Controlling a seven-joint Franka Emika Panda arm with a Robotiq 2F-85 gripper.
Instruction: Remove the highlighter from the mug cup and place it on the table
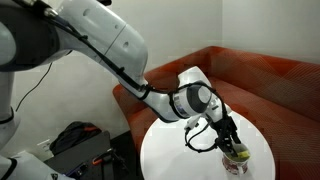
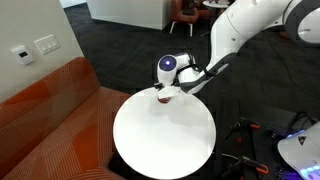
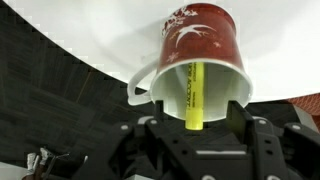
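The mug cup (image 3: pixel 205 45) is red with white markings and a white inside and handle. It stands on the round white table (image 3: pixel 80 30). The yellow-green highlighter (image 3: pixel 193 95) stands in the mug, and its end sticks out toward the wrist camera. My gripper (image 3: pixel 195 112) is open right above the mug, with one finger on each side of the highlighter's end and not touching it. In both exterior views the gripper (image 1: pixel 231 143) (image 2: pixel 166 90) hangs over the mug (image 1: pixel 237 161) (image 2: pixel 161 98) near the table's edge. A bit of highlighter (image 1: pixel 240 152) shows at the rim.
A reddish-brown corner sofa (image 1: pixel 265 75) (image 2: pixel 50 120) curves around the table (image 1: pixel 195 150) (image 2: pixel 165 140). Dark carpet (image 3: pixel 60 100) lies below. A black bag and gear (image 1: pixel 75 145) sit on the dark stand beside the robot base.
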